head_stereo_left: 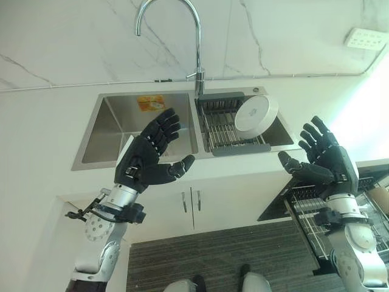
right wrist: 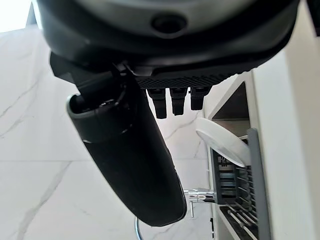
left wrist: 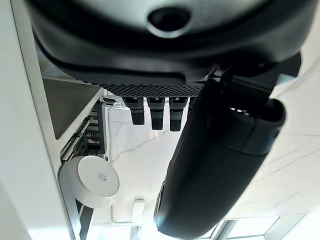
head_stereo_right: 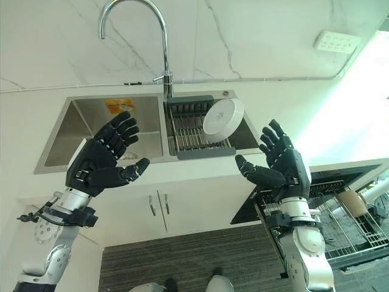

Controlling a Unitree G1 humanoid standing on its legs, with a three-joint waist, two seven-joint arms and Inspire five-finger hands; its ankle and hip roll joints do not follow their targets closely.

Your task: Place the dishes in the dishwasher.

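While faucet [head_stereo_left: 196, 36] overhangs, bowl [head_stereo_left: 256, 114] (perhaps tilted) sits in rack [head_stereo_left: 226, 131].

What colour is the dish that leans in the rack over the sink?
The dish is white; the left eye view shows it best.

The wall [head_stereo_left: 73, 42] behind the counter is white marble with thin grey veins, and a white socket plate [head_stereo_left: 366, 38] sits on it at the upper right. Strong daylight comes in from the right side (it washes out the white countertop [head_stereo_left: 36, 134] there). Below are white cabinet doors [head_stereo_left: 188, 210] with two small metal handles, and the floor [head_stereo_left: 213, 261] is dark grey with fine stripes.
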